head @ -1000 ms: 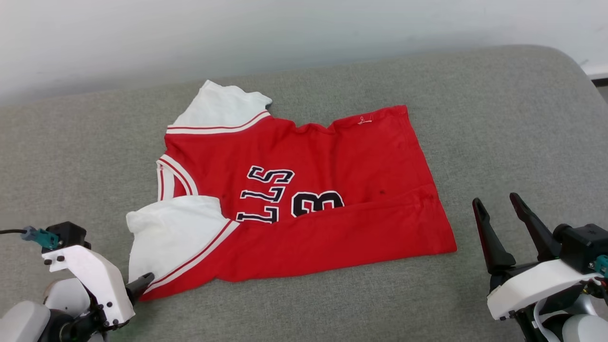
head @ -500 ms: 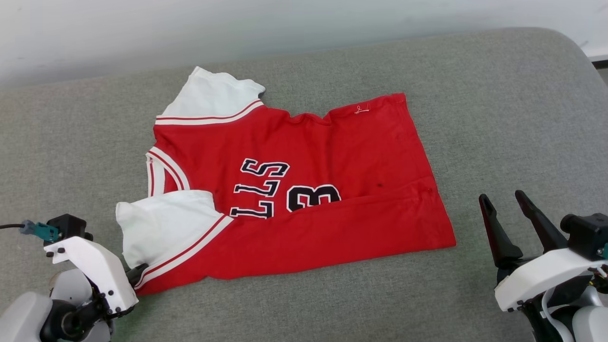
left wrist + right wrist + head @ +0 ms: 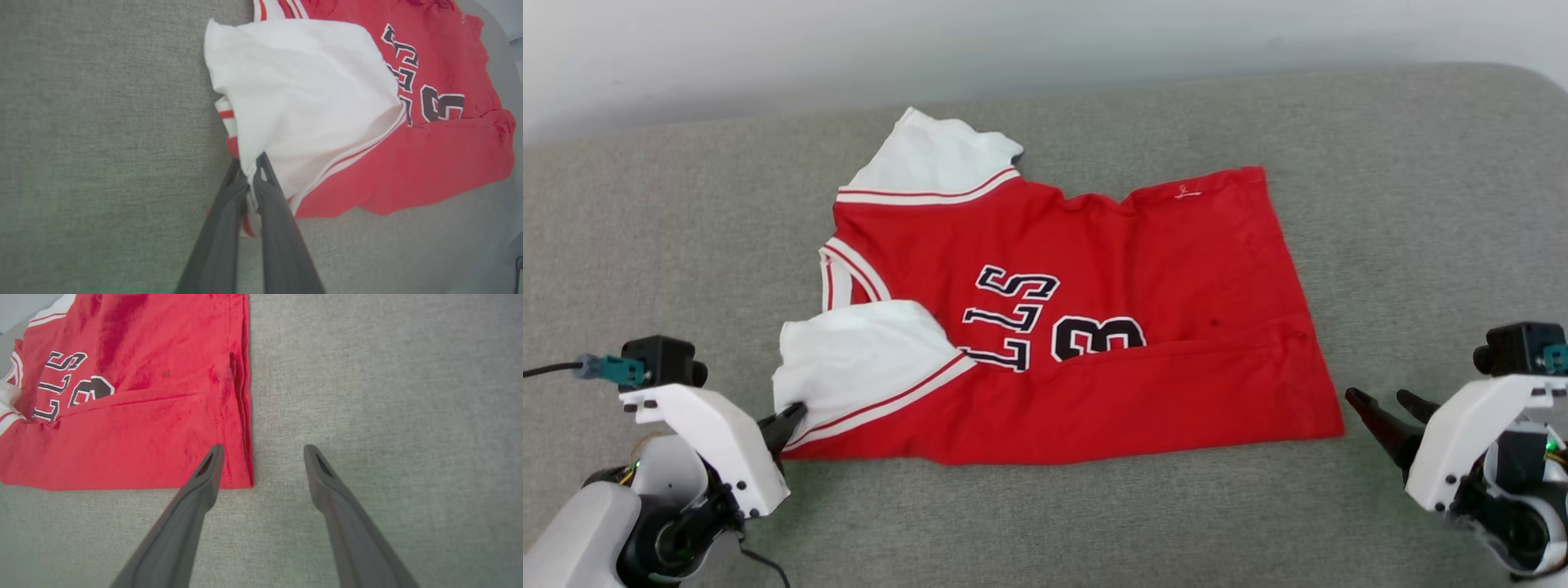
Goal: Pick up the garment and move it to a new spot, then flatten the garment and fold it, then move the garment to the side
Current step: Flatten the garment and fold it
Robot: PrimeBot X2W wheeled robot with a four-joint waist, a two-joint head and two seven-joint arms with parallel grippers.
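The left hand (image 3: pixel 790 412) has changed most. A second ago its fingers stood apart, one tip at the striped hem of the near sleeve (image 3: pixel 862 355). Now they are pressed together on that sleeve's white edge, and the cloth puckers toward the pinch. The right hand (image 3: pixel 1376 400) stood upright before, fingers pointing up the head view and well off the garment (image 3: pixel 1111 245). It now lies tipped low and turned inward, fingertips just beside the near right corner of the hem. The head camera has swung too, so the whole scene sits further right in its view. That shift is the camera's, not the cloth's.
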